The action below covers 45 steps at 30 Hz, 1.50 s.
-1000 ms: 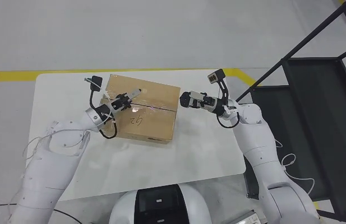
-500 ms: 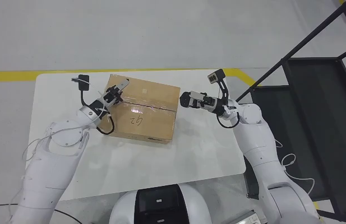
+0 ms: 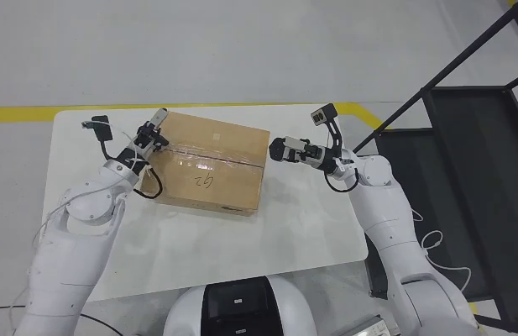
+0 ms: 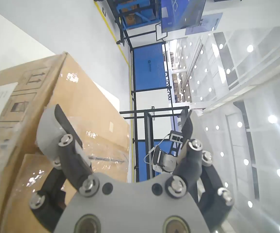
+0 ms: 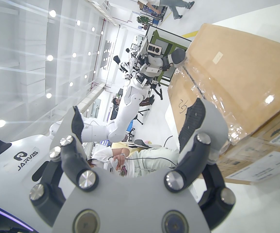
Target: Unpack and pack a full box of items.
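A closed cardboard box (image 3: pixel 215 164) sits mid-table, its top seam sealed with clear tape and a handwritten mark on the lid. My left gripper (image 3: pixel 154 126) is at the box's far-left top corner, open; in the left wrist view (image 4: pixel 123 122) one finger (image 4: pixel 57 124) lies over the taped box (image 4: pixel 81 98) top and the other hangs off it. My right gripper (image 3: pixel 275 149) hovers open beside the box's right edge at seam height. In the right wrist view (image 5: pixel 136 117) nothing is between the fingers, and the box (image 5: pixel 239 73) is just beyond one fingertip (image 5: pixel 193 117).
The white table (image 3: pixel 91 244) has bare surface in front of and on both sides of the box. A black metal rack (image 3: pixel 460 126) stands off the table's right side. A yellow floor line (image 3: pixel 40 112) runs behind the table.
My left gripper has moved from over the left part of the box top to the box's left corner. The right arm and the box have stayed put.
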Each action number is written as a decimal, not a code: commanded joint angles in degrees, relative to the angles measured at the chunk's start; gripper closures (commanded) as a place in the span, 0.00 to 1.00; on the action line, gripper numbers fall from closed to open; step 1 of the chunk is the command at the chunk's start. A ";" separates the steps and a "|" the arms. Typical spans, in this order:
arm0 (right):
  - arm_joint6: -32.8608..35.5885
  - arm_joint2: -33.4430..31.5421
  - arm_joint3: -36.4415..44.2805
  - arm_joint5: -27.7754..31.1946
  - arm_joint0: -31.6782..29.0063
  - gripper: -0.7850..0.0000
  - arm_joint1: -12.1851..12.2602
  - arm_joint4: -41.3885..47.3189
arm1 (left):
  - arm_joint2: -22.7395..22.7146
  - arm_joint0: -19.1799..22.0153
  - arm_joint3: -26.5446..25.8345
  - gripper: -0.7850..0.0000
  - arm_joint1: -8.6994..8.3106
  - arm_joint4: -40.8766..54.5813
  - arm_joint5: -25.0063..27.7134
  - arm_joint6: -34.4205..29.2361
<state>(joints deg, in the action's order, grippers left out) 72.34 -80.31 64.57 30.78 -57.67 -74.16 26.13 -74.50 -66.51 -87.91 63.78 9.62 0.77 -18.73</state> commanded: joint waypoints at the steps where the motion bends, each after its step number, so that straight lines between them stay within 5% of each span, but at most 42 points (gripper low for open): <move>1: 0.00 0.00 0.01 0.00 -0.01 0.00 0.00 0.00 | -1.13 -0.87 -0.49 0.00 0.02 1.49 1.39 0.64; 9: 0.00 0.00 0.01 0.00 -0.01 0.00 0.00 0.00 | -3.49 -3.26 -3.07 0.00 -0.22 -0.24 8.19 -1.18; 14: 0.00 0.00 0.01 0.00 -0.01 0.00 0.00 0.00 | -1.64 -2.62 -3.39 0.00 0.00 -10.33 12.38 3.10; 20: 0.00 0.00 0.01 0.00 -0.01 0.00 0.00 0.00 | 1.48 -1.67 -2.89 0.00 0.24 -16.44 16.85 0.32; 31: 0.00 0.00 0.01 0.00 -0.01 0.00 0.00 0.00 | 5.90 1.72 -0.25 0.00 0.98 -18.74 8.66 -6.15; 45: 0.00 0.00 0.01 0.00 -0.01 0.00 0.00 0.00 | -2.81 -2.04 -1.34 0.00 0.54 -18.56 4.69 4.06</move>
<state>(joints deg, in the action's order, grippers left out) 72.34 -80.31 64.57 30.78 -57.67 -74.16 26.13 -76.41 -68.14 -89.19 64.33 -10.00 5.57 -15.39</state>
